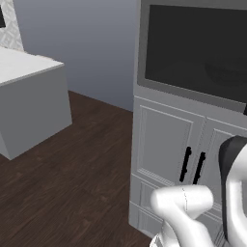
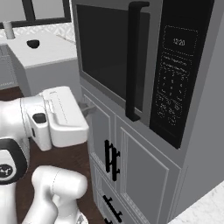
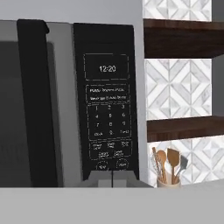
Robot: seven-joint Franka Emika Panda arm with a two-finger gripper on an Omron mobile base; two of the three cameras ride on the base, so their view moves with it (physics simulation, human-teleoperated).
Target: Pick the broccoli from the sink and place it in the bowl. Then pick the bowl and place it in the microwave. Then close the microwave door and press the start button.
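Note:
The microwave (image 2: 144, 65) is built into a grey cabinet column. The microwave door (image 1: 193, 48) lies flush with the front, with a black glass window and a tall dark handle (image 2: 133, 61). Right of the handle, the black control panel (image 3: 107, 113) shows 12:20, a keypad and two round buttons (image 3: 122, 164) in its bottom row. My gripper (image 3: 111, 178) is shut with nothing held. It points at the panel, its tips just below that bottom row. In the right base view, the gripper (image 2: 87, 107) reaches toward the microwave's lower front. The broccoli and sink are out of view.
Grey cabinet doors with black handles (image 2: 111, 159) sit under the microwave. A grey island counter (image 1: 29, 72) stands to the left across dark wooden floor. Right of the microwave are wooden shelves (image 3: 183, 39) and a jar of utensils (image 3: 168, 168).

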